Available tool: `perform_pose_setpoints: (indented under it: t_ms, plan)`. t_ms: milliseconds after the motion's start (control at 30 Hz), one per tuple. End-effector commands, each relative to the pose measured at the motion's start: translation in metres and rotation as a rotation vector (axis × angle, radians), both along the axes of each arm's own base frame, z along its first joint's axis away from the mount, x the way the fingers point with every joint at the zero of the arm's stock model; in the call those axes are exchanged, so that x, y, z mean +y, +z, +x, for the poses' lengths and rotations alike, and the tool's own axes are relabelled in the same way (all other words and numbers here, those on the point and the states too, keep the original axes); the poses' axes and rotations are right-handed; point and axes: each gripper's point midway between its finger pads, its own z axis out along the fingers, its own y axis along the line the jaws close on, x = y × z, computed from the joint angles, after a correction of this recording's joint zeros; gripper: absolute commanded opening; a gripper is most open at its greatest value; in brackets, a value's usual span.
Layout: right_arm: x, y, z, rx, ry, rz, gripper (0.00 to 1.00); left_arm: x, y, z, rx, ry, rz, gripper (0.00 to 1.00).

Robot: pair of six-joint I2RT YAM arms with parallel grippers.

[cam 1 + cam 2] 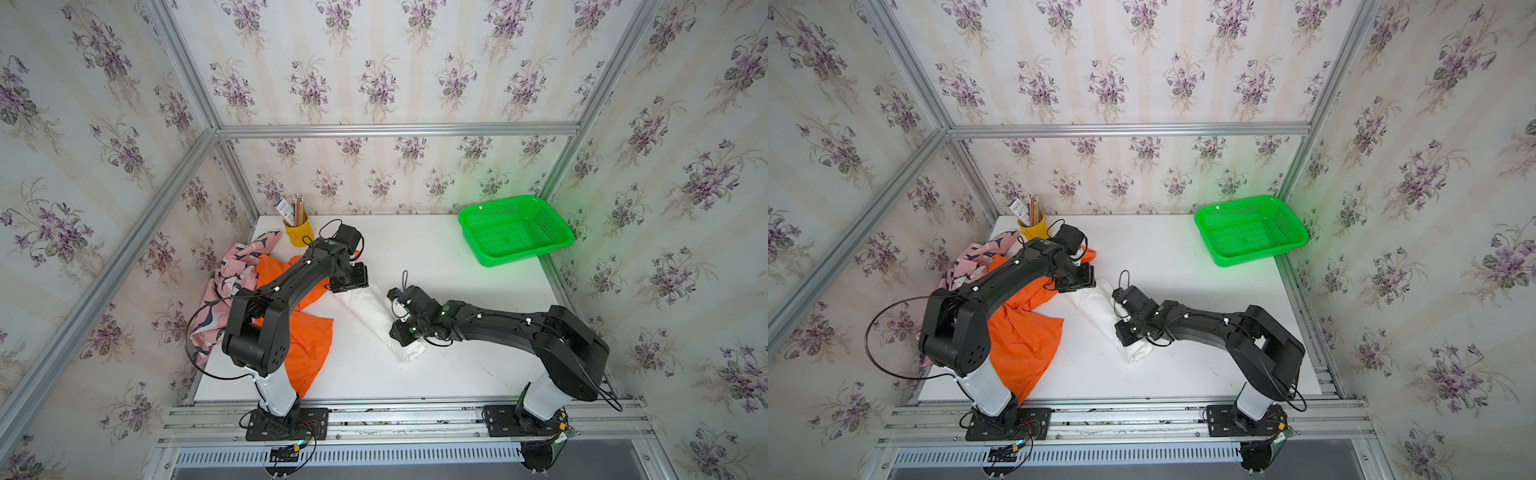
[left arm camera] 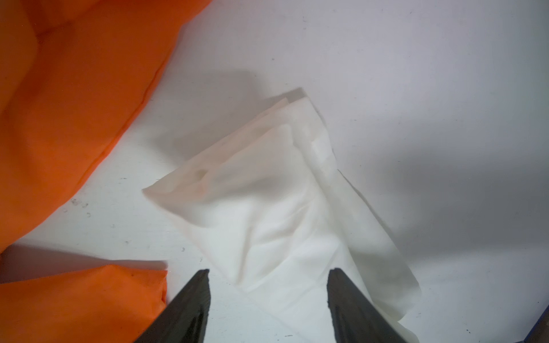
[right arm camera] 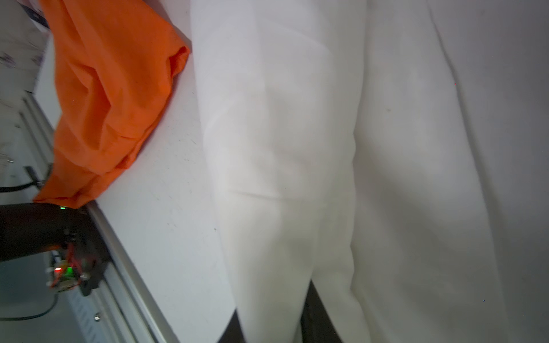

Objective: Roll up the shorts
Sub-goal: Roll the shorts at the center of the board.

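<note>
The left hand (image 2: 269, 270) is released, its two dark fingers spread wide over the far end of the white shorts (image 1: 370, 305) with nothing caught between them. The right hand (image 3: 273, 303) is clenched on the white shorts nearer their front end, and its wrist view shows a fold of white cloth running down between the two fingers.

The white shorts lie as a long narrow bundle, aslant in the middle of the worktop (image 1: 415, 374). The far end shows flat stacked layers in the left wrist view, so this looks more like a folded strip than a tight roll, though part of its nearer end is hidden under the right hand.

I would put the task at an early stage. One garment of three is being worked and is not yet a finished roll. The orange shorts (image 1: 309, 340) lie spread and crumpled under the left arm. The pink whale-print shorts (image 1: 232, 270) are heaped against the left wall, touching the orange ones. Both are unrolled.

Nothing lies in the green basket (image 1: 498, 259) at the back right corner.
</note>
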Motion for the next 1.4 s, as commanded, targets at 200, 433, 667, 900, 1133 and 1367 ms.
perform_pose_setpoints:
  t_ms: [200,433,667,900,1133,1367]
  plan:
    - [-0.043,-0.027,0.023,0.353,-0.153,0.261,0.21,-0.04,0.0,0.0,0.023,-0.033,-0.084,0.74]
    - [-0.091,-0.072,0.033,0.338,-0.271,0.018,0.48,-0.08,-0.04,0.023,0.088,-0.074,-0.117,0.68]
    - [-0.119,-0.018,0.06,-0.015,-0.301,-0.313,0.76,-0.086,-0.066,0.03,0.137,-0.09,-0.106,0.61]
    - [-0.069,0.042,0.054,-0.417,-0.097,-0.602,0.9,-0.085,-0.068,0.03,0.145,-0.098,-0.101,0.61]
    - [-0.065,-0.005,0.049,-0.519,0.026,-0.827,0.93,-0.084,-0.068,0.028,0.149,-0.103,-0.099,0.62]
    - [-0.041,-0.028,0.03,-0.425,0.11,-0.681,0.46,-0.076,-0.053,0.024,0.123,-0.097,-0.097,0.65]
